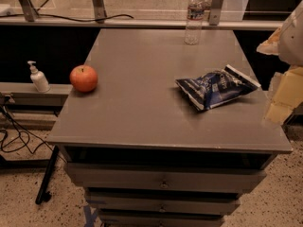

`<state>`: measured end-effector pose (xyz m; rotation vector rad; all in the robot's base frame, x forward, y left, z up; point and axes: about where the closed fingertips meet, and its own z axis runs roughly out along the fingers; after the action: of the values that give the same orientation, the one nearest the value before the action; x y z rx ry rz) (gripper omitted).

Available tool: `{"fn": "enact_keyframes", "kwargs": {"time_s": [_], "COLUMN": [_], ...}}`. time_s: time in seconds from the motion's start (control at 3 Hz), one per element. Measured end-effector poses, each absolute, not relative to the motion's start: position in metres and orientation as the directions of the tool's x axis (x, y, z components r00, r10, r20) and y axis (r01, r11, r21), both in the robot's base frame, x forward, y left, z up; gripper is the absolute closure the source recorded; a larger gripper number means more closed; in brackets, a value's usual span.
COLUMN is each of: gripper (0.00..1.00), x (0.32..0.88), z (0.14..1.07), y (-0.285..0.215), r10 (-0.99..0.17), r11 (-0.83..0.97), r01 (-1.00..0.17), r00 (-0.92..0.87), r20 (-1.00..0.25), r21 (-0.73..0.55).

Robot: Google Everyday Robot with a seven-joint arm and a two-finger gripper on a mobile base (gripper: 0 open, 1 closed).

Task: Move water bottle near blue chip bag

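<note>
Camera view: the bottle (pixel 193 19) stands upright at the far edge of the worktop (pixel 142 112), well behind the bag (pixel 217 86). The gripper (pixel 283 100) hangs just right of the bag, off the worktop; its jaws stand fully open. It should probably reach past the bag, take the bottle mid-body, and keep it upright. The apple (pixel 84 78), far left of the bag, obstructs nothing.

A red apple (pixel 84 78) sits near the left edge of the grey tabletop (pixel 137 112), stem up. Just left of it, on a lower ledge, stands a small white pump bottle (pixel 39 78). Drawers (pixel 163 183) stack below, and black cables (pixel 14 136) trail across the floor. The end effector (pixel 284 98) hangs beside the tabletop's right edge.
</note>
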<state>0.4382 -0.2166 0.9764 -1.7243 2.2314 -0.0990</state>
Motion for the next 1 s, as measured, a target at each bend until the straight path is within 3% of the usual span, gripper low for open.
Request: {"fn": "enact_keyframes", "kwargs": {"time_s": [0.67,1.0], "gripper": [0.00,0.00], "x": [0.455,0.506], "z": [0.984,0.991], "y": [-0.226,-0.255], "r10": [-0.936,-0.899], "r11": [0.309,0.376], "r01": [-0.909,-0.866], "r00": [-0.238,-0.256], "r20": [-0.259,-0.355], "r21": [-0.280,-0.328]}}
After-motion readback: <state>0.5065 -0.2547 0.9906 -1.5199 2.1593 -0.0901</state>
